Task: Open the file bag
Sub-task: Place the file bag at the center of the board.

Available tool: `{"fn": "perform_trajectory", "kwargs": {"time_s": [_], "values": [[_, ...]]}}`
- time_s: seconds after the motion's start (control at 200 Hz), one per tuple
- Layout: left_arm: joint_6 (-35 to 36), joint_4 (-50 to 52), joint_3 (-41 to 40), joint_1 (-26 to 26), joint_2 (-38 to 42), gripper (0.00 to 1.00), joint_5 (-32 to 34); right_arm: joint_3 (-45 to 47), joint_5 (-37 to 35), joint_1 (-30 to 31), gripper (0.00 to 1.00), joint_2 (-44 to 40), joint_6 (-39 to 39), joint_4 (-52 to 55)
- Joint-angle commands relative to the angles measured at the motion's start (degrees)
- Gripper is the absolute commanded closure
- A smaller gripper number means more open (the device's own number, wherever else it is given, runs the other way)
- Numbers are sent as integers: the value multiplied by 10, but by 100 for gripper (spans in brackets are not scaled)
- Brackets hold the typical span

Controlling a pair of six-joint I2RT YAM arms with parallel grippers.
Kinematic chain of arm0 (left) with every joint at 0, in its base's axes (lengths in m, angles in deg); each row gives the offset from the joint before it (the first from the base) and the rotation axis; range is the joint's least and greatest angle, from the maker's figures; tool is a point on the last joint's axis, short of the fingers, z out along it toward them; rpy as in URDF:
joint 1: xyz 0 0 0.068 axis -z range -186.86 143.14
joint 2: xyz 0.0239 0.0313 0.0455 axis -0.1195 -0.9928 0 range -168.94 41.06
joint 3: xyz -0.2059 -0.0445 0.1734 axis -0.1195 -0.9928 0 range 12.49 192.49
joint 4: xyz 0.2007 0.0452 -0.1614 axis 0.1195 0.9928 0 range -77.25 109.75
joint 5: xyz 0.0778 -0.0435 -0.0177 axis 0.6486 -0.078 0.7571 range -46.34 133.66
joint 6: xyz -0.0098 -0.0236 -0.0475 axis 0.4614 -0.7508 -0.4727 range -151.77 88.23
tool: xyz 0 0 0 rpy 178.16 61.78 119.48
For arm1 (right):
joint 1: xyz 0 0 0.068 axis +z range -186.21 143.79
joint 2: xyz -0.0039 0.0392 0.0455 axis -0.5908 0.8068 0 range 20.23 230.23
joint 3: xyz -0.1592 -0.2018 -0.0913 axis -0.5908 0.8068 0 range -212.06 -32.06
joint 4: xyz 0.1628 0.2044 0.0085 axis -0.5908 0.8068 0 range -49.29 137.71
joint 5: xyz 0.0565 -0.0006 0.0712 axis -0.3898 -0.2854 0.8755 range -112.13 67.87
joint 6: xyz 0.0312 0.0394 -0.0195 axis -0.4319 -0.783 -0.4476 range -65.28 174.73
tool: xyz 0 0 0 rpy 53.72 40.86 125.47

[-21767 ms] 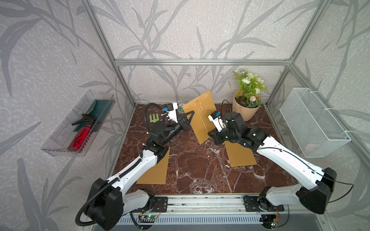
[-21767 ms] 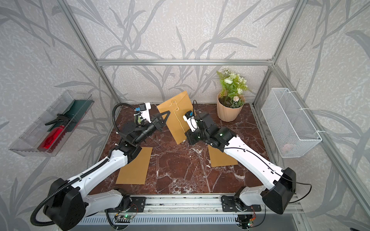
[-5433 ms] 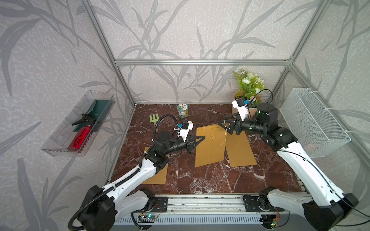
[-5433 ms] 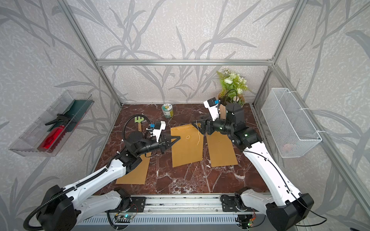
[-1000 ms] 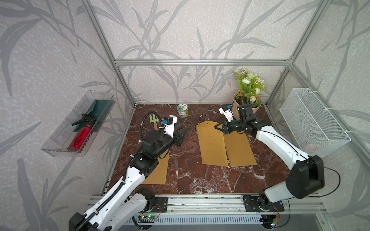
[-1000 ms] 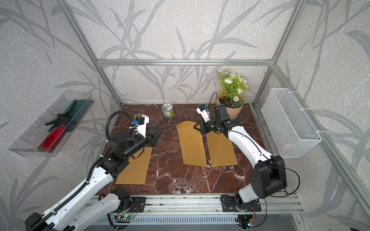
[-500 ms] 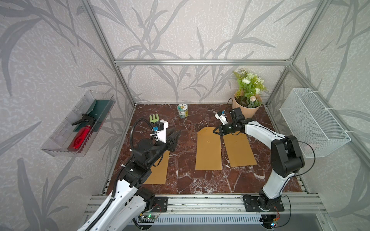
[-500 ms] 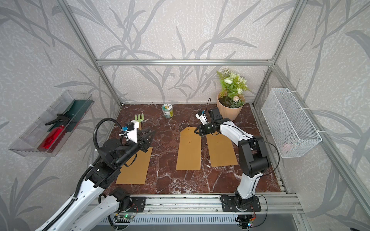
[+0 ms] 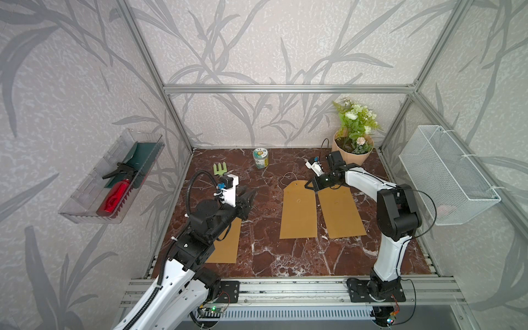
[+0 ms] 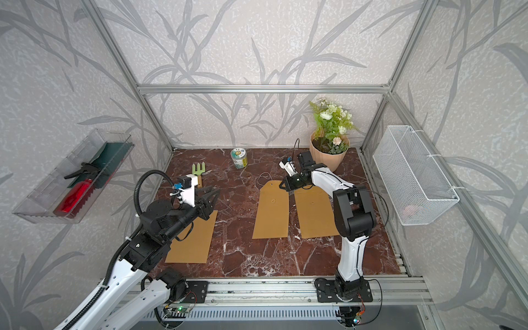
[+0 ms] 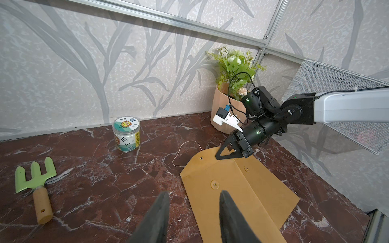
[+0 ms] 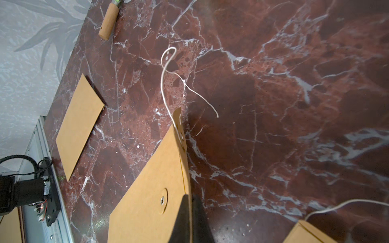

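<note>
File bag flap [image 12: 179, 123] — between right fingers [image 12: 199, 221]

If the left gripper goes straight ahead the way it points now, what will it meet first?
Most likely the right arm, near the plant pot: the left gripper is open, above the table, aimed there. Depth is unclear, so it might reach the back wall instead.

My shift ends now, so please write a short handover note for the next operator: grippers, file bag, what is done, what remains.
Left gripper: open, empty, above the table.
Right gripper: shut, apparently pinching the flap edge of the middle file bag.
This bag lies flat between a left bag and a right bag.
Done: string loose, flap folded out.
To do: probably release the flap and withdraw.
</note>
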Motion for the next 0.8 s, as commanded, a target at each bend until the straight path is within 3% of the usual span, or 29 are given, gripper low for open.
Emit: {"fn": "perform_trajectory", "kwargs": {"time_s": [0.0,0.32,0.795], "values": [[11,-1,1,-3,2,60,8,-26,-5,-14,95,14,37,38],[8,-3,2,-3,1,60,9,-45,15,-20,82,47,46,47],[7,2,6,-3,4,60,21,-45,-23,-25,44,36,23,34]]}}
